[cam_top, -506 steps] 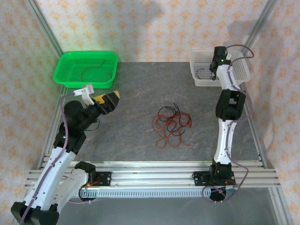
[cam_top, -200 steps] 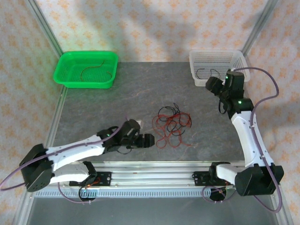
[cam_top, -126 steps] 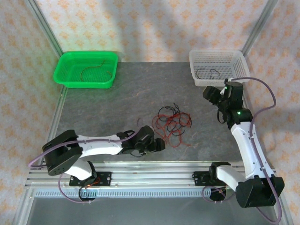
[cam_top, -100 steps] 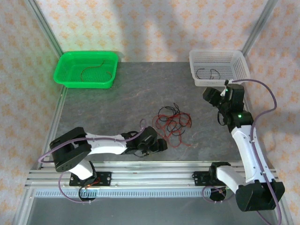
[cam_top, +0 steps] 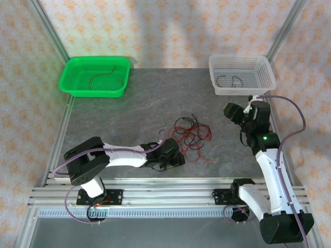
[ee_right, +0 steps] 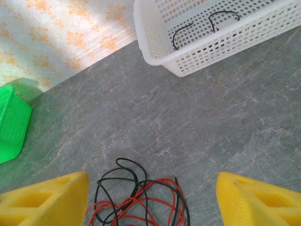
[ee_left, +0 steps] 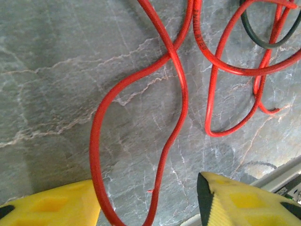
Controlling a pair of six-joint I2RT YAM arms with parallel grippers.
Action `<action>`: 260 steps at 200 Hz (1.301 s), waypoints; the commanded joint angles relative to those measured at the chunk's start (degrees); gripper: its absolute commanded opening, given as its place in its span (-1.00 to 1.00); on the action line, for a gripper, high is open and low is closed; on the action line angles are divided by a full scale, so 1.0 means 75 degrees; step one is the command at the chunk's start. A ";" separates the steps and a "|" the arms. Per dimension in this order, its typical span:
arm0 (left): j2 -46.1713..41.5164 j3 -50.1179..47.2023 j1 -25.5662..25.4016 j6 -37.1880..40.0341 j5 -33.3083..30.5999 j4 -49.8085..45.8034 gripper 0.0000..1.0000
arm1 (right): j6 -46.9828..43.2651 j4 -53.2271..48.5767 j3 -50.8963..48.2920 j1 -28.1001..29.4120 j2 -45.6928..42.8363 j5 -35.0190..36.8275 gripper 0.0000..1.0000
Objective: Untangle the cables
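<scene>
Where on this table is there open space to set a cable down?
Free: the grey stretch between the green tray and the white basket, down to the cables; also the left side in front of the tray. Crowded: the centre, where the left gripper sits open at the tangle's near edge, and the right side under the open right gripper.

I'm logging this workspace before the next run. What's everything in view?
Cables: one tangle, red and black, middle of the table.
Tray: one, green, far left corner, holding a thin reddish cable.
Basket: one, white, far right corner, holding black cable.
Table: one, grey marbled.
Left gripper: yellow fingers, open, a red loop between them.
Right gripper: yellow fingers, open, raised, right of the tangle.
</scene>
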 commanded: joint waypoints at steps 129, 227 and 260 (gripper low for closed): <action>0.1313 0.0949 0.0172 0.0486 -0.0534 0.2063 -0.55 | 0.0214 0.0112 -0.0316 0.0035 -0.0226 -0.0051 0.42; 0.0577 0.0952 0.0276 0.0922 -0.0858 0.1524 -1.00 | 0.0366 0.0065 -0.0371 0.0035 -0.0302 -0.0109 0.42; -0.0314 0.1421 0.0351 0.1640 -0.1182 0.0161 -1.00 | 0.0442 0.0041 -0.0421 0.0035 -0.0341 -0.0228 0.42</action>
